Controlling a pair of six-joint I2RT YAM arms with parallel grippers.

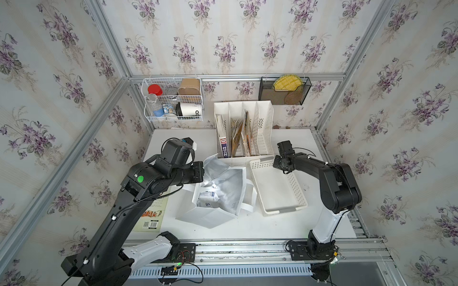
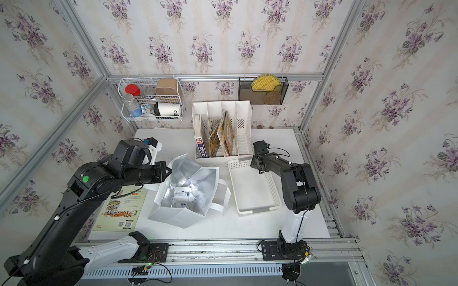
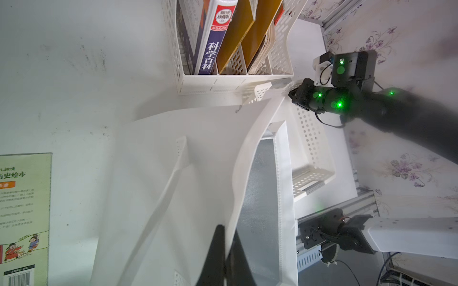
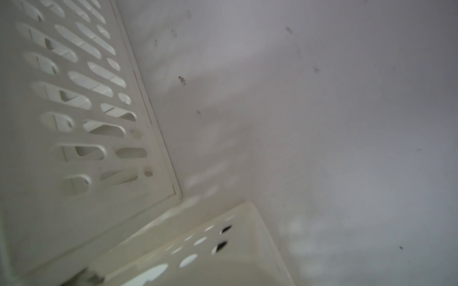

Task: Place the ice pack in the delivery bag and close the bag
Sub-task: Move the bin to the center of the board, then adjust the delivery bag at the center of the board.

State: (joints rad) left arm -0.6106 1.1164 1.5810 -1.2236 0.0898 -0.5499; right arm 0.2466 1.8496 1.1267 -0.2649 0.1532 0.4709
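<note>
The delivery bag (image 1: 218, 218) (image 2: 178, 218) is a white tote with silver foil lining, standing open mid-table in both top views. The ice pack (image 1: 207, 196) (image 2: 184, 195), a white pouch with blue print, lies inside it on the foil. My left gripper (image 1: 201, 173) (image 2: 168, 170) (image 3: 227, 230) is shut on the bag's (image 3: 173, 198) left rim, the white wall pinched between its black fingers. My right gripper (image 1: 280, 165) (image 2: 257, 166) is closed on the far corner of the white basket, most likely on its thin wall. Its fingers do not show in the right wrist view.
A white perforated basket (image 1: 298, 190) (image 4: 243, 222) sits right of the bag, touching it. Behind both stands a white file rack (image 1: 265, 128) (image 3: 282, 49) with books. A picture book (image 1: 151, 218) lies under my left arm. A wire basket (image 1: 173, 99) and a black mesh holder (image 1: 285, 90) hang on the back wall.
</note>
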